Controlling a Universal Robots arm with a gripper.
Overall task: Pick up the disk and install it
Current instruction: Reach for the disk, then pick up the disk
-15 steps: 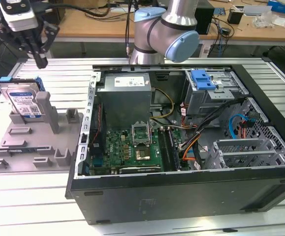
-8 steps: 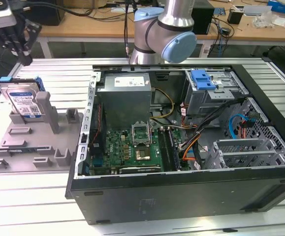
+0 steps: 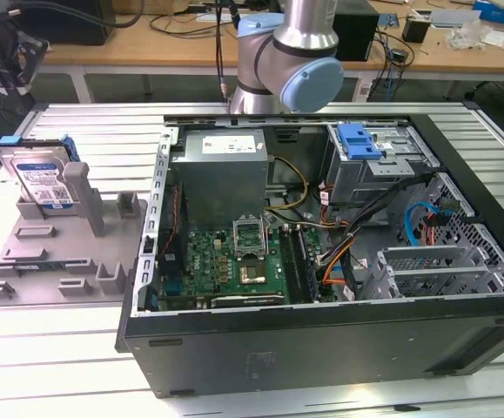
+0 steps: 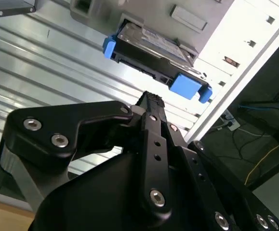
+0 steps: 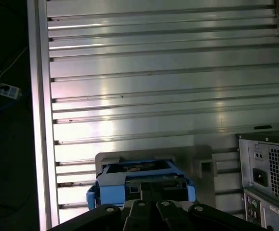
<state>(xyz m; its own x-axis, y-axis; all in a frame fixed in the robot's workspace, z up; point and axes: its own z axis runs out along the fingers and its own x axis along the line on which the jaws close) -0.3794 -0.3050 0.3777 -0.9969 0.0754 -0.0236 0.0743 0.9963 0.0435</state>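
Disk (image 3: 43, 178), likely stiff, weighty and shock-sensitive, stands on edge in the grey fixture tray (image 3: 25, 261), best taken across its flat faces, while the gripper (image 4: 151, 98) hangs closed and empty nearby.

Ribbed aluminium table (image 3: 60, 366), grey fixture tray (image 3: 43, 261) toward the exterior view's left, open computer case (image 3: 321, 348) just beside it

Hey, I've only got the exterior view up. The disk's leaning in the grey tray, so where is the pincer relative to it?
Observer: In the second wrist view the pincer is aimed at the disk, with a strip of bare table between them.
Operator: Is it lined up with the disk?
Observer: In the first wrist view it sits roughly centred between the two ends of the disk's blue bracket.
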